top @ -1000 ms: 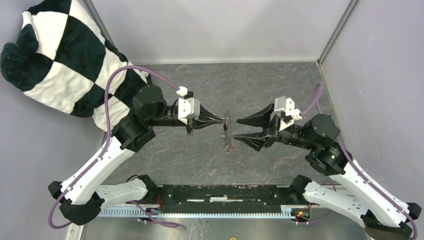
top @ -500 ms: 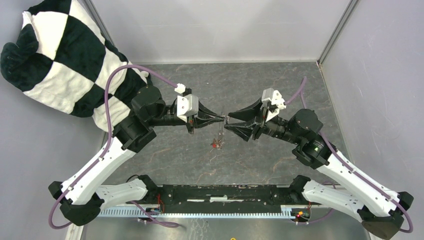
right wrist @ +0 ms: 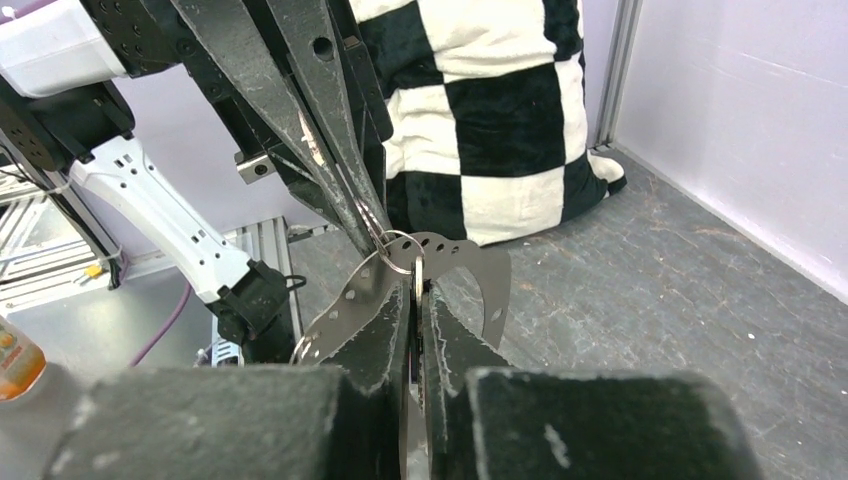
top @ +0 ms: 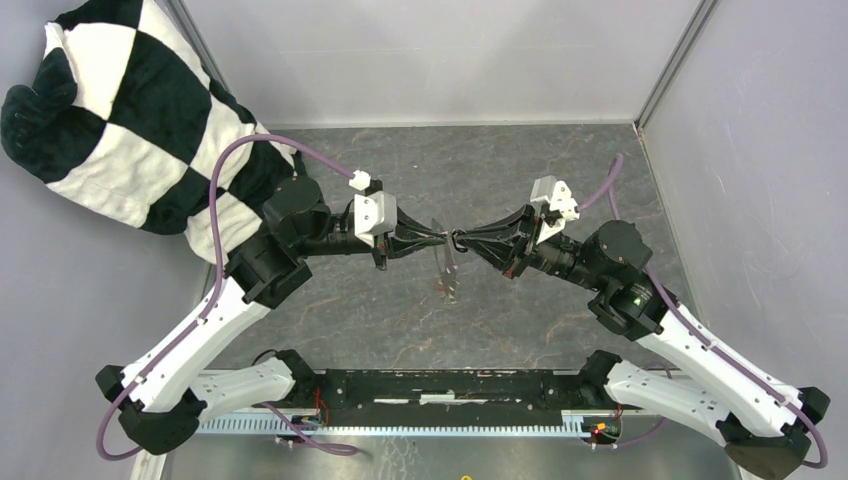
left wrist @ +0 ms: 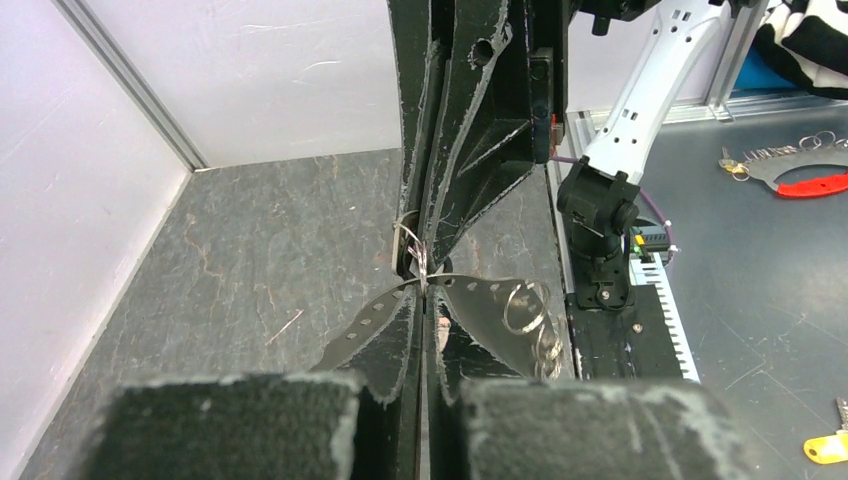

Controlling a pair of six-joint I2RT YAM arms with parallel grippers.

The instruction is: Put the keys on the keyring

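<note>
1. The left gripper (top: pixel 443 238) reaches in from 9 o'clock. Its fingers are pressed flat together on the keyring (top: pixel 447 262), which hangs above the dark stone-patterned table (top: pixel 380 320) at mid-cell.
2. The task appears to be at the threading stage, with the keyring held from the left and a small split ring from the right. The next move likely calls for one gripper to hold firm while the other lets go to work a key onto a small split ring (left wrist: pixel 522 305) dangling from the band.
3. The keyring, a thin hole-punched crescent of metal, stands edge-on to the overhead camera. Its long axis runs roughly 12 to 6 o'clock, square across the line of the two arms, and its lower end points toward the arm bases. A red speck at that end may be the red-tagged key (top: pixel 441 288), though it is too small to be sure.
4. The right gripper (top: pixel 458 240) comes in from 3 o'clock, fingers drawn together on a small split ring at the band, tip to tip with its partner.
</note>
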